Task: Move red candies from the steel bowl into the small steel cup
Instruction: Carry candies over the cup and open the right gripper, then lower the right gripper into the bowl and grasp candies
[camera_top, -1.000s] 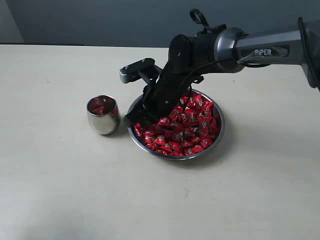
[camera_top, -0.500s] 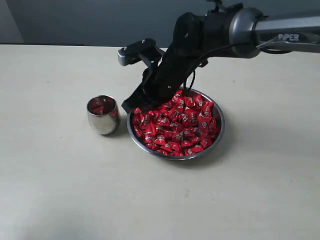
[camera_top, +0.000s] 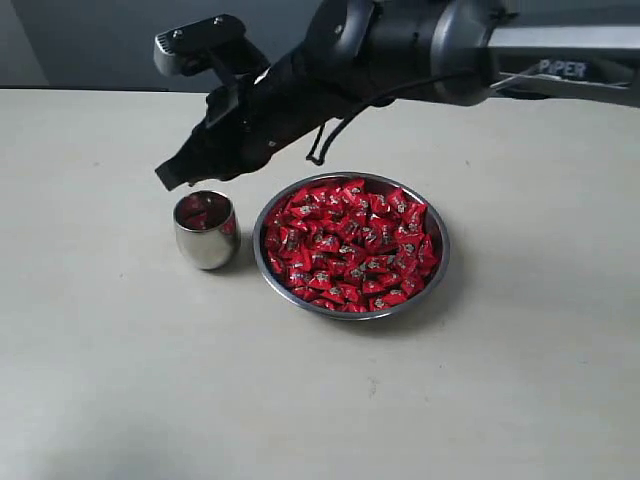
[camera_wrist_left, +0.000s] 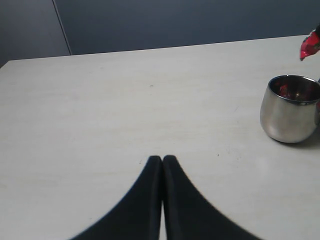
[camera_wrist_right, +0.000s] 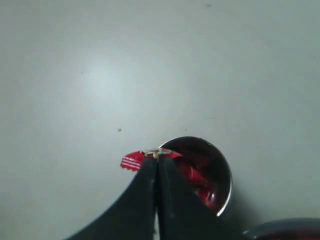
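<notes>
The steel bowl (camera_top: 435, 268) sits mid-table, heaped with red candies (camera_top: 352, 245). Left of it stands the small steel cup (camera_top: 205, 231), with red candies inside (camera_wrist_right: 192, 172). My right gripper (camera_top: 166, 176) reaches across from the right and hovers just above the cup's far-left rim. It is shut on one red candy (camera_wrist_right: 134, 160), whose wrapper sticks out at the fingertips. That held candy (camera_wrist_left: 310, 46) also shows above the cup (camera_wrist_left: 289, 110) in the left wrist view. My left gripper (camera_wrist_left: 162, 159) is shut on nothing, high over bare table, left of the cup.
A pale tabletop (camera_top: 120, 380) spreads around both vessels, ending at a dark wall (camera_top: 100, 40) behind. The right arm's grey body (camera_top: 520, 50) spans the space above the table behind the bowl. The bowl's rim (camera_wrist_right: 280, 227) shows in the right wrist view.
My right gripper has lifted out of the bowl and swung left and up, carrying one red candy to a spot above the cup. Bowl and cup have not moved.
</notes>
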